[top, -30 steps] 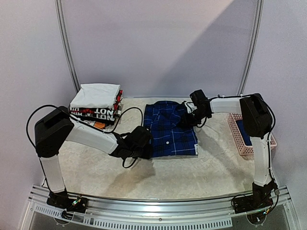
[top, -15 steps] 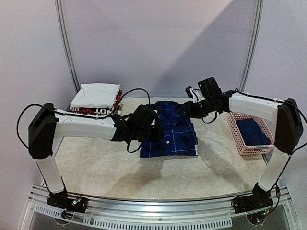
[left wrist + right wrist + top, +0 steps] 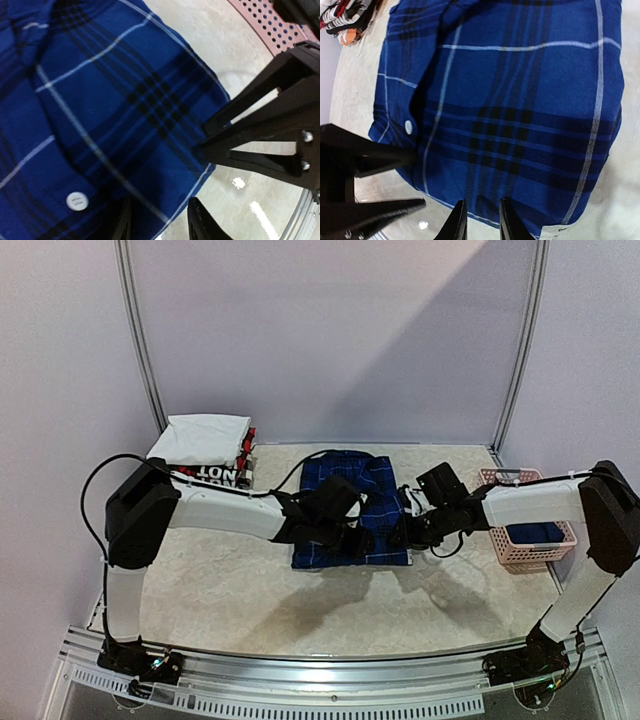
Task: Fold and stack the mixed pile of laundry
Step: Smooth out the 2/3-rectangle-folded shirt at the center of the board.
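**Your right wrist view: the plaid shirt, close up**
The dark-blue plaid shirt [image 3: 520, 100] fills most of your frame, lying on the pale table [image 3: 350, 100], with one white button [image 3: 409, 126] near its left edge. Your right gripper [image 3: 482, 220] hangs over the near hem, fingertips slightly apart. The left gripper [image 3: 420, 179] sits lower left, jaws spread, beside the shirt's corner.

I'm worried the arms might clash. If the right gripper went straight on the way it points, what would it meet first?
The plaid shirt: the fingers of the right gripper aim at its near edge. The left gripper sits off to the side, outside that line, though depth is hard to judge.
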`<action>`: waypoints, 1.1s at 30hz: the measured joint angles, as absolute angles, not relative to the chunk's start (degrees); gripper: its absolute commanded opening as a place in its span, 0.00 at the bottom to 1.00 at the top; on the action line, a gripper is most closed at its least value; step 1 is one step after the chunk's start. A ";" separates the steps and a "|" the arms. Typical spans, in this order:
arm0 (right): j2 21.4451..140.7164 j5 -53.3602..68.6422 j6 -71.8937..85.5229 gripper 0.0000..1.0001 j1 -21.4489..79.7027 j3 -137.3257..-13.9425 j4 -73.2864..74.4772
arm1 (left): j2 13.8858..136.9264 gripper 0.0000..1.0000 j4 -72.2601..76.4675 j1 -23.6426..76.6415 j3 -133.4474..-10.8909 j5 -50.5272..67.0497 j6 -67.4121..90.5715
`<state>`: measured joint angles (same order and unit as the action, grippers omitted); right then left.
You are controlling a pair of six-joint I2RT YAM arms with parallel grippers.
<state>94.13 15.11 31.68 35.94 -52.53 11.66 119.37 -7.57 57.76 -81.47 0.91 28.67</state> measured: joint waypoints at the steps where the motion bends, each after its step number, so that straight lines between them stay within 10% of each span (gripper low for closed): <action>1: 94.28 14.68 31.99 0.22 35.97 -51.94 11.16 | 120.31 0.40 -7.57 58.08 -82.19 1.48 28.58; 33: 84.47 7.22 35.83 0.19 38.37 -53.17 15.05 | 116.75 0.48 -7.66 60.27 -80.29 -1.15 26.46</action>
